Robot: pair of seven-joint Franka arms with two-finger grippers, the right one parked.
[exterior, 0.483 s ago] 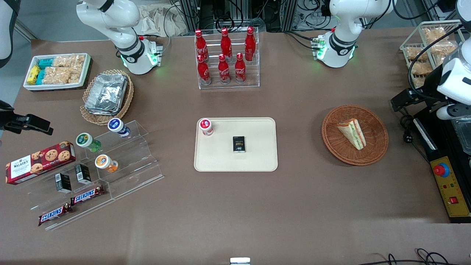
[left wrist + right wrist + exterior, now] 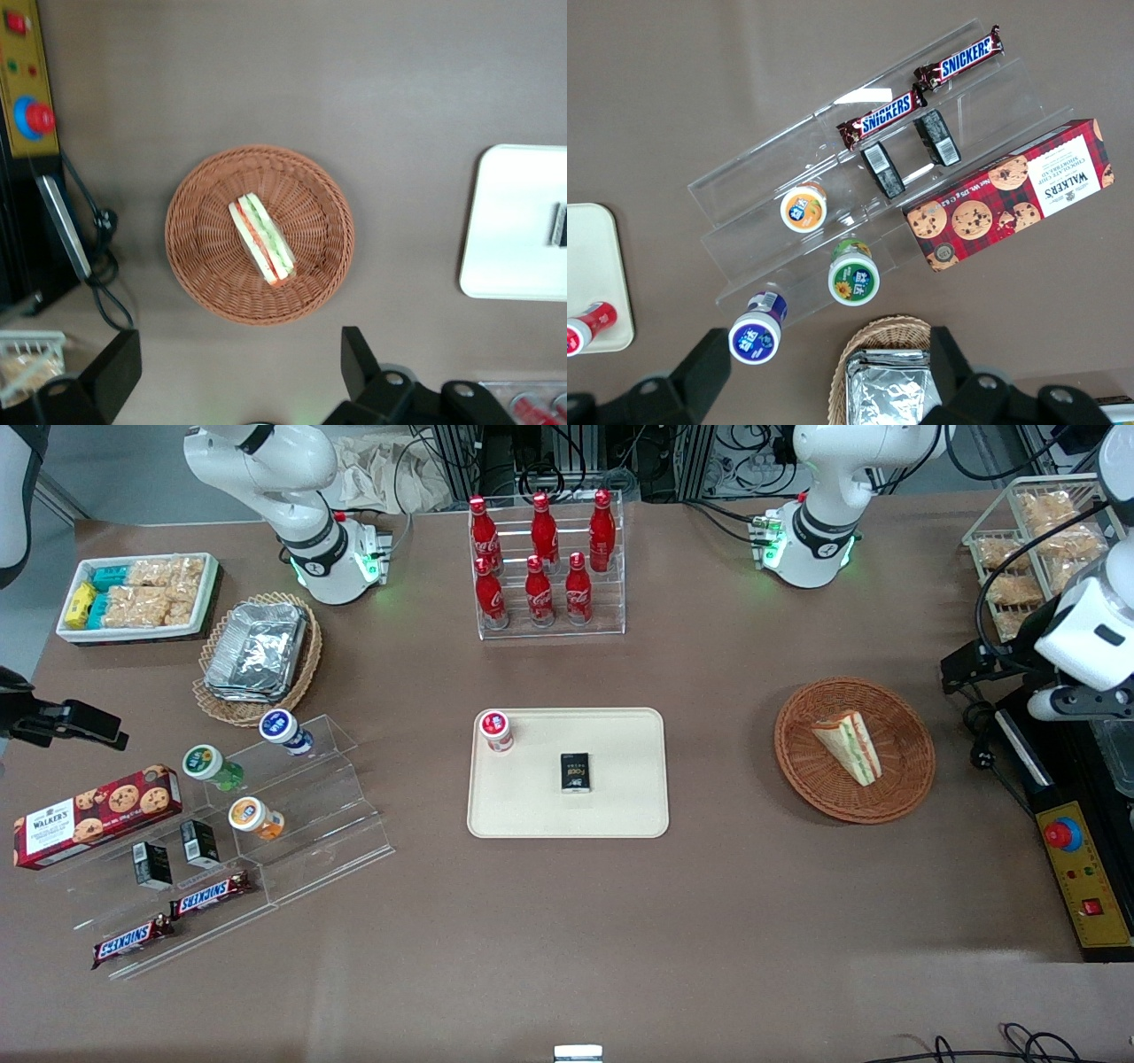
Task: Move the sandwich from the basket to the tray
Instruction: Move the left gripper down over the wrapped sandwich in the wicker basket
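The sandwich (image 2: 849, 746), a pale bread wedge with green, orange and red layers, lies in the round reddish-brown wicker basket (image 2: 905, 722). The cream tray (image 2: 620, 802) lies mid-table, apart from the basket toward the parked arm's end. My left gripper (image 2: 967, 666) hovers high beside the basket, toward the working arm's end of the table. In the left wrist view its fingers (image 2: 352, 347) stand wide apart and empty, the gripper (image 2: 237, 343) off the basket's rim (image 2: 199, 266), with the sandwich (image 2: 260, 238) and a tray corner (image 2: 514, 230) in sight.
A red-capped bottle (image 2: 496, 731) and a small black box (image 2: 576, 771) lie on the tray. A control box with a red button (image 2: 1076, 868) and cables lie near the gripper. A wire snack rack (image 2: 1028, 540) and a cola bottle rack (image 2: 545, 567) stand farther back.
The left arm's wrist has shifted slightly toward the basket and nearer the front camera. The sandwich, basket and tray have not moved.
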